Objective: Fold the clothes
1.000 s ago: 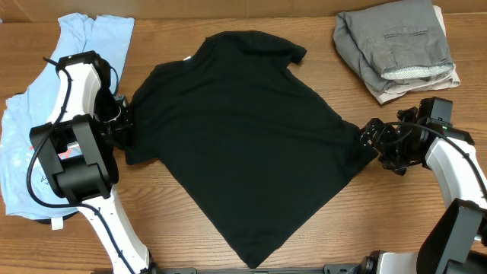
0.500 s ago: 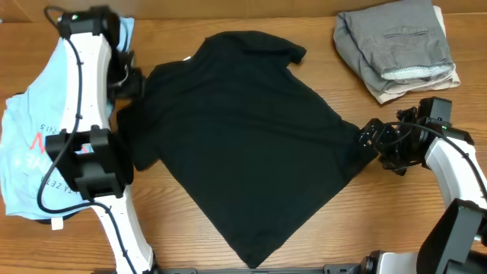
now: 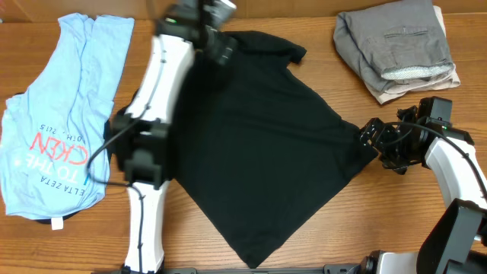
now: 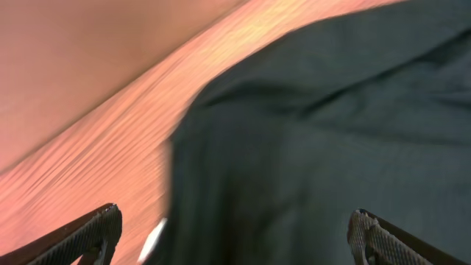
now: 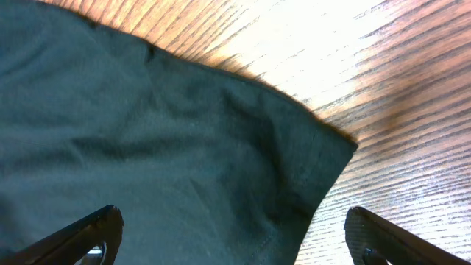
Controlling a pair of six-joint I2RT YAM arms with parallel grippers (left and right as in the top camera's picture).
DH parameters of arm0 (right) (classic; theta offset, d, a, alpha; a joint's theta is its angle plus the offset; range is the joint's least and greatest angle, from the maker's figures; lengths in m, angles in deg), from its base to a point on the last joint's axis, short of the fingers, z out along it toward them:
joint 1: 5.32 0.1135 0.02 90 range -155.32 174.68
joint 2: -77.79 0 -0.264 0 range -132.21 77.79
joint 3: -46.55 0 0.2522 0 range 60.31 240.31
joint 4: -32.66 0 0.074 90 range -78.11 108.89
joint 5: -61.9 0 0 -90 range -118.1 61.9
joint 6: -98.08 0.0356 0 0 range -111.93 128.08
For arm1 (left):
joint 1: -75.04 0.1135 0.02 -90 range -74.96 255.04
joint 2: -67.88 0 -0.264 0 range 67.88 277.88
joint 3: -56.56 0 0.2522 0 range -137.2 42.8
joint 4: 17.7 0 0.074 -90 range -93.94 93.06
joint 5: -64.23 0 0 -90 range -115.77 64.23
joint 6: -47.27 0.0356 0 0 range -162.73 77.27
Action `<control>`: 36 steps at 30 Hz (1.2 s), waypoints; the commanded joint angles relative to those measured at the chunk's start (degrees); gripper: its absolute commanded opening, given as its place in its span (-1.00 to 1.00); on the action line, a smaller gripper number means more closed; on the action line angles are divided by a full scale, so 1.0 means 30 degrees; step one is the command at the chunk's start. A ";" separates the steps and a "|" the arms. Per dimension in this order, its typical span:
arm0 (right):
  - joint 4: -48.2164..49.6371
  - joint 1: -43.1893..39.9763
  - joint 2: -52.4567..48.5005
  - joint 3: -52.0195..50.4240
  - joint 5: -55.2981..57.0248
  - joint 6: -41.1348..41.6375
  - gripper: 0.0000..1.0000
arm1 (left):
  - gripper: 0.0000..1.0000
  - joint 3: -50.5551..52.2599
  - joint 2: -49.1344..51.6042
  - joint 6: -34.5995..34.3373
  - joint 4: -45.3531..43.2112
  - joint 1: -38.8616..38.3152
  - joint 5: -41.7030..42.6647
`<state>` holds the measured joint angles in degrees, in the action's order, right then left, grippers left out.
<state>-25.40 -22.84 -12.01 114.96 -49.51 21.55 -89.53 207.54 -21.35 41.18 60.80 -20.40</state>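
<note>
A black T-shirt (image 3: 251, 137) lies spread flat in the middle of the table, collar toward the far edge. My left gripper (image 3: 224, 50) hovers open over its collar area, blurred by motion. In the left wrist view the left gripper (image 4: 235, 237) holds nothing, with black cloth (image 4: 316, 140) and a small white tag (image 4: 154, 239) below it. My right gripper (image 3: 371, 138) stands open at a corner of the shirt's bottom hem. The right wrist view shows the hem (image 5: 324, 184) corner lying between the spread fingertips (image 5: 103, 224), not gripped. A light blue shirt (image 3: 57, 114) with red-and-white lettering lies at the left.
Folded grey trousers (image 3: 399, 42) on a light garment sit at the back right corner. The left arm (image 3: 156, 99) stretches across the black shirt's left side. Bare wooden table (image 3: 380, 221) shows at the front right.
My left gripper opened, let go of the black shirt's left sleeve and swung up and right to the collar, uncovering the blue shirt. The right arm has not moved.
</note>
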 commanded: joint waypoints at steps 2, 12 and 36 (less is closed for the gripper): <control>0.0087 0.0087 0.0197 0.0452 0.0430 -0.0095 1.00 | 1.00 -0.0226 0.2565 0.1443 -0.1545 -0.1348 -0.1056; -0.0262 0.0087 0.0197 0.0444 0.0852 -0.0153 1.00 | 1.00 -0.0226 0.5034 -0.0226 -0.4918 -0.2076 -0.1428; 0.0474 0.0095 0.0124 0.0393 0.0838 -0.0051 1.00 | 1.00 -0.0226 0.6630 -0.9428 -0.1836 0.3861 -0.4335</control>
<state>-24.98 -22.84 -12.01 114.96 -47.30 21.55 -92.83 222.62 -44.19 30.76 68.84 -25.89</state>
